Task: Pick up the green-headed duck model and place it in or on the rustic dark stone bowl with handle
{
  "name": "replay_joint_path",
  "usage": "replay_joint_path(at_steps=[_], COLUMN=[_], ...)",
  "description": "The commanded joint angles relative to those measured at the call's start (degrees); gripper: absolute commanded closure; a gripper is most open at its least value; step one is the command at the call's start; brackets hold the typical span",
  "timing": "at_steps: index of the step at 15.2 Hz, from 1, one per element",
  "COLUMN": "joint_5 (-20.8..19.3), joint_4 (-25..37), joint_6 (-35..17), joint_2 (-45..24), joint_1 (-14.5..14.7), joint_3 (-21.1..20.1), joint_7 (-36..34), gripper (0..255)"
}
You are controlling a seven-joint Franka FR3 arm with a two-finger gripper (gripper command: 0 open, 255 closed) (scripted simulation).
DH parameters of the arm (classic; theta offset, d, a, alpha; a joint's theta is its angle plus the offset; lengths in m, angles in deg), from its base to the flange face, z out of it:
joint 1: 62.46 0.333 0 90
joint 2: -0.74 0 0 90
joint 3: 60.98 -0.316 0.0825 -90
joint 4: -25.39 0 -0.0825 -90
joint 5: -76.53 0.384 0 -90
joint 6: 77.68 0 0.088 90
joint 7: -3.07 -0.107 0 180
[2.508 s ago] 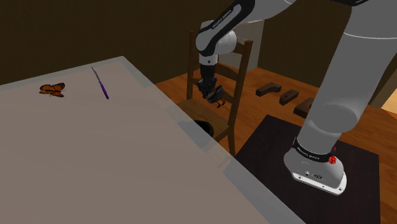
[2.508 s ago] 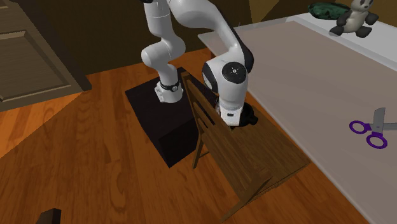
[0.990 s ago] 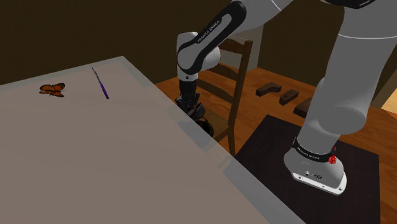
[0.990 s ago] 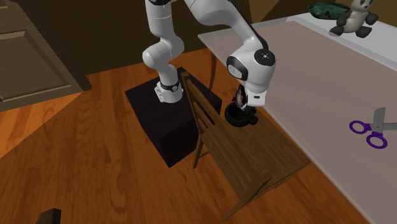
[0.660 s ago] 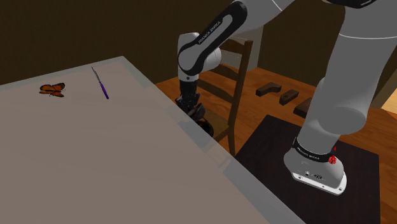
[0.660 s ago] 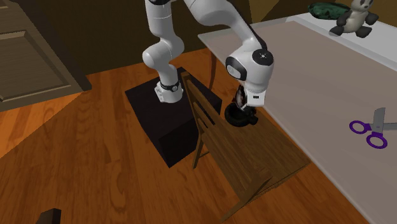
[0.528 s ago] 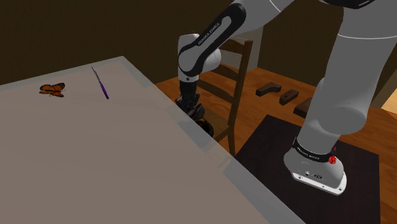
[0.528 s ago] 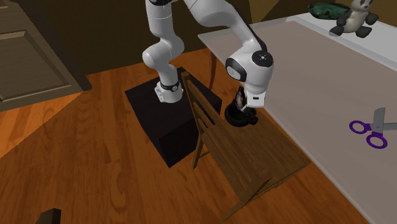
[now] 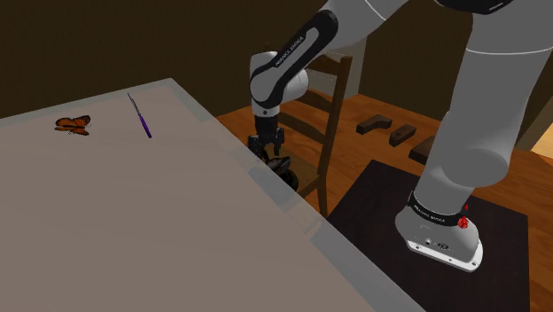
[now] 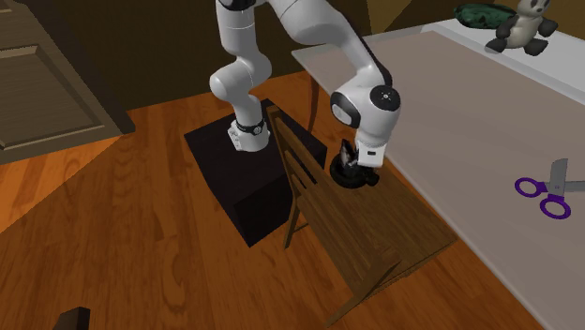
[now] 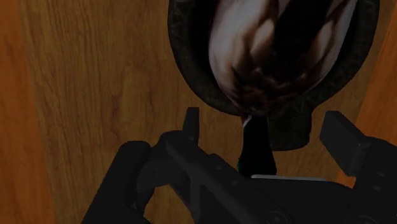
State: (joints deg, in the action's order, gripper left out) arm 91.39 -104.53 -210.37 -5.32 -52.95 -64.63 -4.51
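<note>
Jaws apart, mottled duck (image 11: 254, 44) in rough bowl (image 11: 182, 38)

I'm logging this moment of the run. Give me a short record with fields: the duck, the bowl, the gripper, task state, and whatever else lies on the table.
duck: brown-and-white body lying inside the bowl
bowl: dark, rough rim, on the wooden chair seat beside the table
gripper: just above the bowl, fingers apart, not clasping the duck
task state: duck appears placed and released
table items: orange butterfly, purple-handled scissors, panda toy
</note>
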Motion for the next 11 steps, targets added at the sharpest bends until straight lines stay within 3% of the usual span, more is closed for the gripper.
replay_joint_path(at_steps=[1,3,11], joint_5=[0.51,-0.02,-0.01], joint_4=[0.25,1.43,1.43], joint_6=[-0.30,3.03,3.04], joint_2=[1.78,3.88,3.88], joint_1=[1.15,0.83,0.98], joint_3=[-1.17,-0.77,-0.63], joint_7=[-0.42,-0.72,-0.71], gripper=[0,0,0])
